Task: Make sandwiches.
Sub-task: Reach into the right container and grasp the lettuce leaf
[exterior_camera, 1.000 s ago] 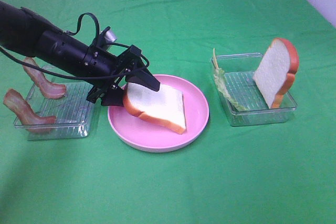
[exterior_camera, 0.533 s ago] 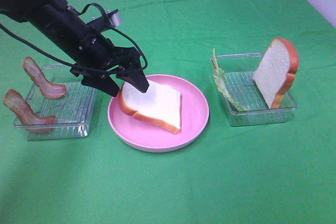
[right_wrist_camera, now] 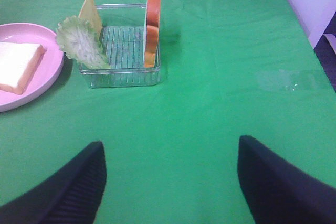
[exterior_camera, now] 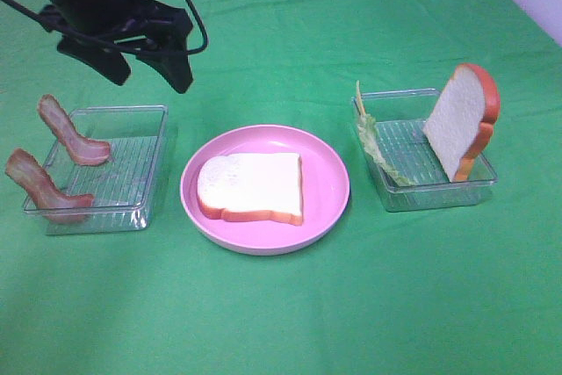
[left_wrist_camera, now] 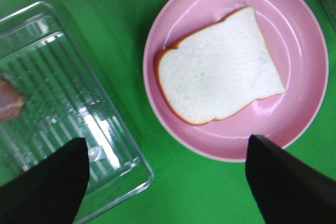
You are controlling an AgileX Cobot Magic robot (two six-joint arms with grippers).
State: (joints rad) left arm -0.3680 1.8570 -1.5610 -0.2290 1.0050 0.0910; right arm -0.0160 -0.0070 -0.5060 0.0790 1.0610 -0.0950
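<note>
From the high camera, a pink plate (exterior_camera: 339, 183) sits mid-worktop (exterior_camera: 281, 322) with the flat bread slice (exterior_camera: 252, 186) lying in it. The slice's long axis runs left to right, rounded top toward the left. The left tray (exterior_camera: 132, 210) holds two bacon strips (exterior_camera: 70, 133), both propped against its left wall. The right tray (exterior_camera: 439, 197) holds a lettuce leaf (exterior_camera: 373, 142) and a thin cheese slice (exterior_camera: 358, 94) at its left wall, and the upright bread slice (exterior_camera: 461, 120) leans on its right wall. The left gripper (exterior_camera: 147, 76) hangs spread and empty, up and to the left, well apart from the plate.

From the left wrist, the left gripper (left_wrist_camera: 167, 141) is spread wide with nothing between its fingers (left_wrist_camera: 289, 182). The flat bread slice (left_wrist_camera: 220, 66) lies below it on the pink plate (left_wrist_camera: 315, 40), and the left tray (left_wrist_camera: 68, 103) is beside the plate.

From the right wrist, the right gripper (right_wrist_camera: 170, 145) is spread over bare green worktop. The right tray (right_wrist_camera: 121, 80) is well ahead, with the lettuce leaf (right_wrist_camera: 79, 40), the cheese slice (right_wrist_camera: 92, 11) and the upright bread slice (right_wrist_camera: 152, 19) seen edge-on.
</note>
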